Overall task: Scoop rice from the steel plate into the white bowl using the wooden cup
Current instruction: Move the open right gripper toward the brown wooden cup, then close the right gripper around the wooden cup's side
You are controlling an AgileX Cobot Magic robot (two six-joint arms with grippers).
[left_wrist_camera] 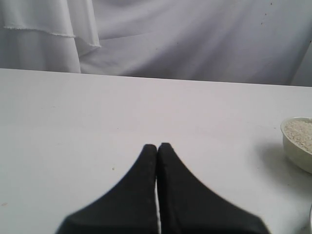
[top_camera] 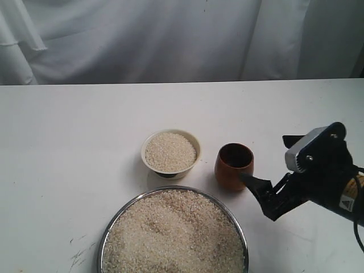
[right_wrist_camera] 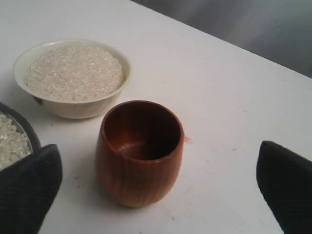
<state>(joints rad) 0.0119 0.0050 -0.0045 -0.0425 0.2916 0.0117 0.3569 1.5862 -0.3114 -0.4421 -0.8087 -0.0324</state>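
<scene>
So, exterior view first: steel plate [top_camera: 112, 223] at near edge, heaped with rice [top_camera: 173, 233]. White bowl [top_camera: 149, 165] just behind it, full of rice too. Wooden cup [top_camera: 234, 170] upright just right of bowl (dark inside). Right gripper [top_camera: 263, 156] beside cup, fingers spread wide, one tip just beside cup.

Left wrist view: we see left gripper [left_wrist_camera: 157, 146] fingers pressed together over table [left_wrist_camera: 73, 122], bowl partly in view.

Right wrist view: we see cup standing between spread fingers, clear gaps on both sides.
</scene>
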